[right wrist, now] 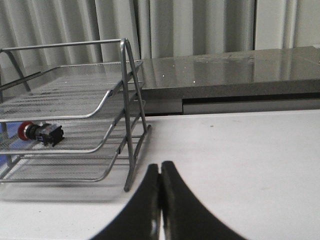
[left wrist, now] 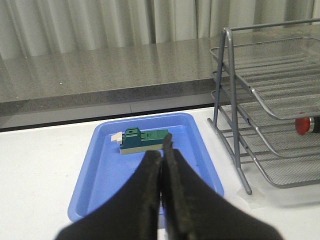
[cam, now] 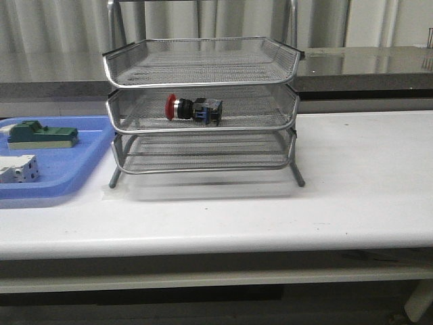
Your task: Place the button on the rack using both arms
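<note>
The button (cam: 194, 109), with red head, black body and blue rear block, lies on its side on the middle tier of the silver wire-mesh rack (cam: 203, 68). It also shows in the right wrist view (right wrist: 41, 133), and its red head shows in the left wrist view (left wrist: 303, 125). Neither arm shows in the front view. My left gripper (left wrist: 162, 150) is shut and empty, in front of the blue tray, left of the rack (left wrist: 265, 100). My right gripper (right wrist: 160, 167) is shut and empty, over bare table to the right of the rack (right wrist: 75, 105).
A flat blue tray (cam: 74, 169) lies left of the rack, holding a green block (cam: 40, 134) and a white boxy component (cam: 18, 169). The tray (left wrist: 100, 200) and green block (left wrist: 145, 140) show in the left wrist view. A grey counter (cam: 365, 64) runs behind the table.
</note>
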`<state>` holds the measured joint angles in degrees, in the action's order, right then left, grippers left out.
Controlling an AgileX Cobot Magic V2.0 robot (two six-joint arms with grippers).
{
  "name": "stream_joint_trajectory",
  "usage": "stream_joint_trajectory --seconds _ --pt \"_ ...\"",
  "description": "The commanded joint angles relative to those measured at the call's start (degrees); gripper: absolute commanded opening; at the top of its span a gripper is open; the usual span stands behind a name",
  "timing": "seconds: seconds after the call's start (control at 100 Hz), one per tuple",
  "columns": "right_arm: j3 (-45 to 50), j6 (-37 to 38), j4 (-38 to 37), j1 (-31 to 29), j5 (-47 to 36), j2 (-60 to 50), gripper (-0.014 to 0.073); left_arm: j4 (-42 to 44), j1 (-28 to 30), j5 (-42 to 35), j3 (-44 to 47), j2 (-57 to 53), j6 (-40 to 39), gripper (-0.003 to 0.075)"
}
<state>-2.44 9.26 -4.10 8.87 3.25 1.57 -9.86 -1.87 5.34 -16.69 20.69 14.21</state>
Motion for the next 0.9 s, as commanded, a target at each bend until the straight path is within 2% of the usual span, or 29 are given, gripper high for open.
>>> stream_joint_trajectory --seconds 0.0,0.12,0.89 --pt "0.42 0.35 0.35 -0.31 -5.39 -0.34 -0.0057 -0.57 0.17 -4.54 -1.67 0.26 -0.50 0.0004" --pt "3.19 0.35 0.66 -0.31 -7.43 -2.19 -0.0057 -0.57 0.17 -4.54 -1.67 0.26 -0.50 0.0004" --pt "3.10 0.35 0.66 -0.31 -6.56 -3.30 -0.0057 -0.57 0.17 -4.54 -1.67 0.26 -0.50 0.0004"
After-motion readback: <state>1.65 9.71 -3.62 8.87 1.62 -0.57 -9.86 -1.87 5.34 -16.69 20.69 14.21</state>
